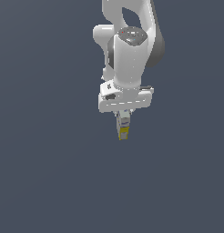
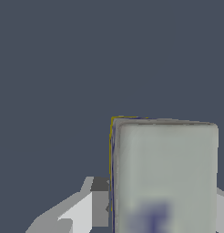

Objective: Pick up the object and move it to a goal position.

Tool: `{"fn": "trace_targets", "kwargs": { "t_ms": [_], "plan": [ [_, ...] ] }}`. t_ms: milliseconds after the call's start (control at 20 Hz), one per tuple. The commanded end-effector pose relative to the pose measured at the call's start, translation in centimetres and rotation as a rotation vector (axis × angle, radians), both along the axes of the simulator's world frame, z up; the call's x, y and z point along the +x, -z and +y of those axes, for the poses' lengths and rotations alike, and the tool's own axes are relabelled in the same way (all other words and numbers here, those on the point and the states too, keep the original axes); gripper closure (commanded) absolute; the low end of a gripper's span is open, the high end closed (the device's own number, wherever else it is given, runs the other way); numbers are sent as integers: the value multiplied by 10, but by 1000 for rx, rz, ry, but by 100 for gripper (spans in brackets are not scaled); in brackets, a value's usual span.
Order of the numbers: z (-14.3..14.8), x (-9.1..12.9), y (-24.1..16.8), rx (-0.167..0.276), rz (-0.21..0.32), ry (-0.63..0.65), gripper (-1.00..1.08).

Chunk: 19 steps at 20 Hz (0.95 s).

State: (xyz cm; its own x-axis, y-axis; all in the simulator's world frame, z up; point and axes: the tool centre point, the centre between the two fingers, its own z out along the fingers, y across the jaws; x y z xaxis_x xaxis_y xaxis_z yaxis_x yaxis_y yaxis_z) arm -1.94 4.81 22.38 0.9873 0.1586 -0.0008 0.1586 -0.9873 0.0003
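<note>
My claw (image 1: 123, 117) was closed on the object (image 1: 124, 128), gripping its upper part. The box hung upright below my fingers (image 2: 93, 205), yellow end lowermost, bluish mark nearest them.

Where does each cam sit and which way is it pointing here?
Exterior view: off the arm, facing it; shows the white arm, pincer and box hanging yellow end down against plain grey.
Wrist view: on the wrist, looking along the pincer; box fills much of the frame, a finger beside it.
Shared: the box and the pincer.
</note>
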Motion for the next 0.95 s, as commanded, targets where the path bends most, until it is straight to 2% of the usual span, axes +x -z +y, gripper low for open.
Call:
{"fn": "trace_targets", "kwargs": {
  "t_ms": [0,450,900],
  "plan": [
    [-6,-16,-13,0,-1,0,108],
    [-21,-56,-47,1,-1,0,108],
    [-26,-69,-59,1,-1,0,108]
  ]
}}
